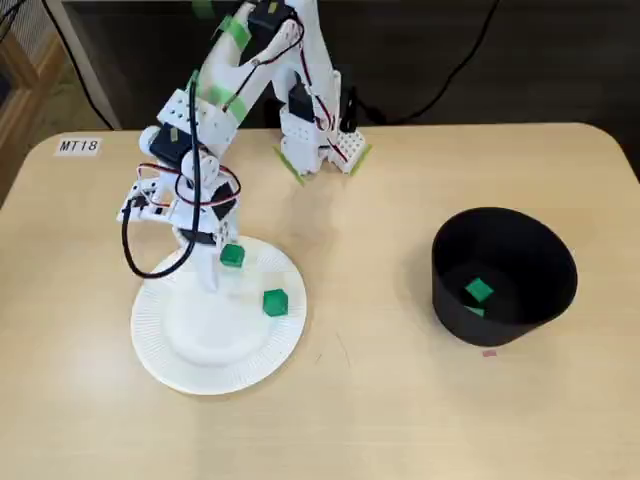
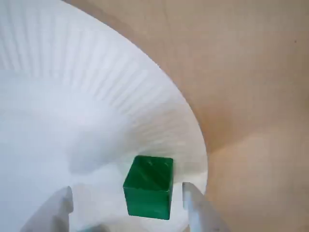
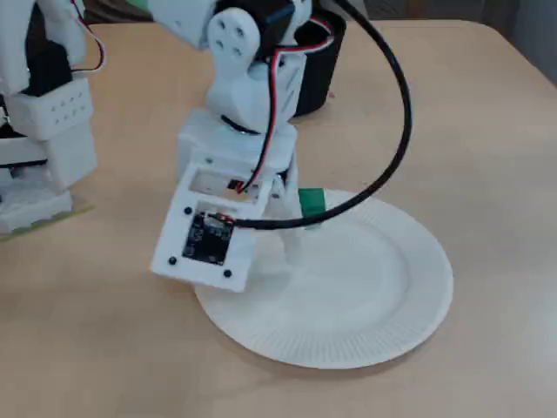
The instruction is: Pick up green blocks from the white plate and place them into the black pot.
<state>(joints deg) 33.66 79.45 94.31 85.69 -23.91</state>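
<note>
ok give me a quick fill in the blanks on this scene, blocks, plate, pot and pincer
In a fixed view the white plate holds ___ green blocks, the upper block and the lower block.
In the wrist view the pincer is ___, the upper block between its fingers.
A third block lies inside the black ___.
The table label reads ___.
Missing words: two; open; pot; MT18.

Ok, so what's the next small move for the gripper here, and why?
Probably close the gripper now: in the wrist view its fingers stand open on either side of a green block resting near the rim of the white plate, so it looks lined up for a grasp.
</note>
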